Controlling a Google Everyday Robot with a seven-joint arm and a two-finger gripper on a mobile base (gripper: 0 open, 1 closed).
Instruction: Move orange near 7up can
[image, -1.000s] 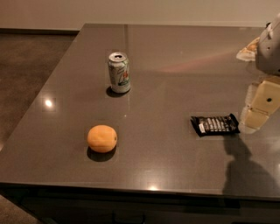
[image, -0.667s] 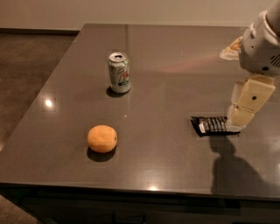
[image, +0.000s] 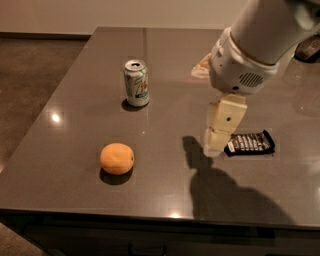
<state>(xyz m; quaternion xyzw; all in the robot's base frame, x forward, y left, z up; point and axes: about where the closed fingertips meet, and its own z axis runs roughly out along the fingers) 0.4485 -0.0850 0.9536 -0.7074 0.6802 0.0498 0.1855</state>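
The orange sits on the dark grey table near its front left. The 7up can stands upright behind it, farther back on the table, apart from it. My gripper hangs from the white arm at the right of the middle, pointing down above the table. It is well to the right of the orange, beside the left end of a black snack wrapper. It holds nothing that I can see.
The black snack wrapper lies flat at the right. A dark object sits at the far right edge. The table's front edge runs along the bottom.
The arm and gripper have swung left, from the right edge of the view past the black wrapper toward the table's middle. The orange and can have not moved.
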